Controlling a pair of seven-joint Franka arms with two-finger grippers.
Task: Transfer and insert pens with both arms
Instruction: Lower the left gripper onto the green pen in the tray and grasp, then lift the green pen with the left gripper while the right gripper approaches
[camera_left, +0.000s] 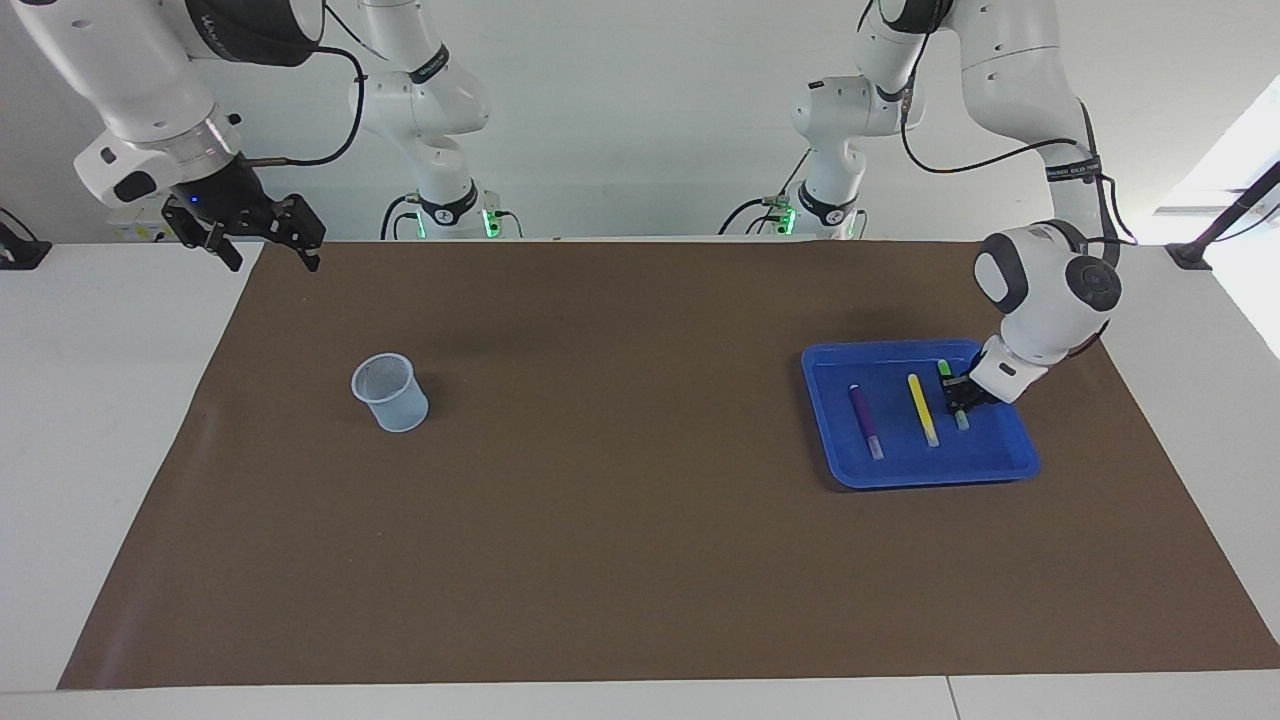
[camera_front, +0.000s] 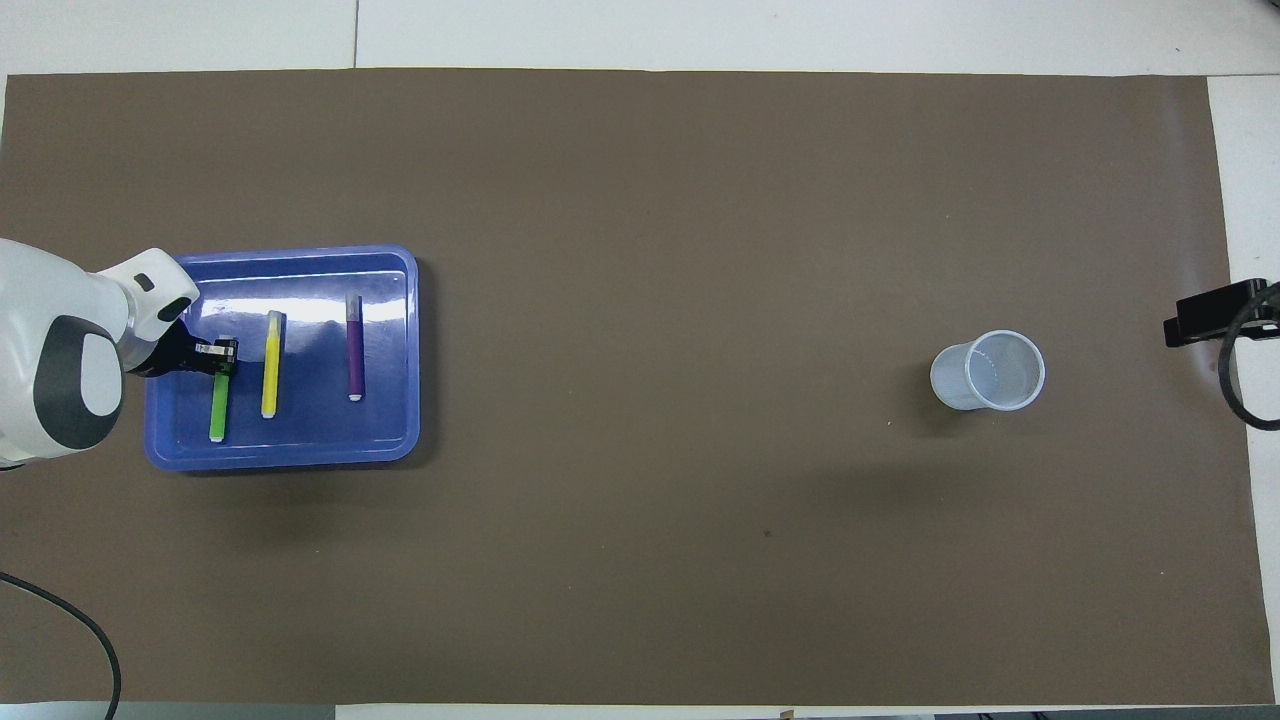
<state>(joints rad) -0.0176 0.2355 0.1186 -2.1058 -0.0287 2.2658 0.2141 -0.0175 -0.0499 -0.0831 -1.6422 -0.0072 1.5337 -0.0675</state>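
Pinching the green pen near one end inside the blue tray, left gripper is clamped shut on it, a light, stiff, slick barrel likely to swivel; right gripper waits open, well apart from tray.
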